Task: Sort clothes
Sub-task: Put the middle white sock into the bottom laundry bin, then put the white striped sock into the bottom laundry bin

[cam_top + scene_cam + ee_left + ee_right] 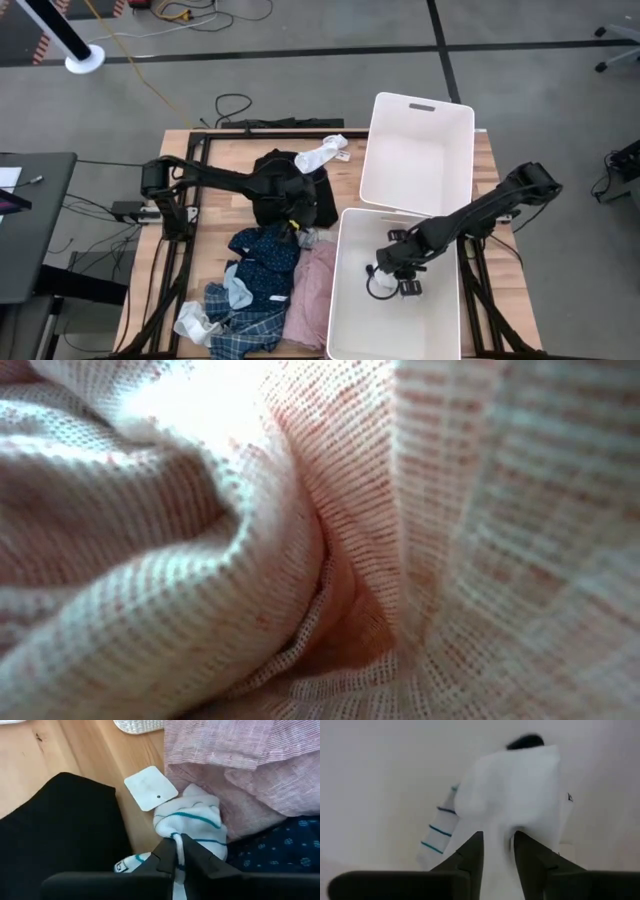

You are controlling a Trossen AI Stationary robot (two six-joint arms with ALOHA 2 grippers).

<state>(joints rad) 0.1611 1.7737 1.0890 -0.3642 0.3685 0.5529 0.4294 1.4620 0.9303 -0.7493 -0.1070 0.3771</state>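
looking down on the bench (225, 150), you have the left claw (178, 851) pinched shut on a white sock with teal stripes (192, 822), its fingers closed tight around a fold of it; that sock lies on the wood between the black shirt (60, 830), the pink piece (240, 765) and the navy dotted piece (280, 842), with a small white tag (150, 787) just beside it; from above this claw sits at the near edge of the black shirt (290, 185); your right claw (497, 847) is down inside the near white bin (345, 300), fingers narrow around a second white striped sock (512, 790) that hangs in front of the bin's wall; the far white bin (415, 150) stands just behind; another white sock (322, 153) rests by the black shirt's far side; the blue plaid shirt (240, 325) lies at the bench's near edge; the low view is filled with pink weave (250, 560)
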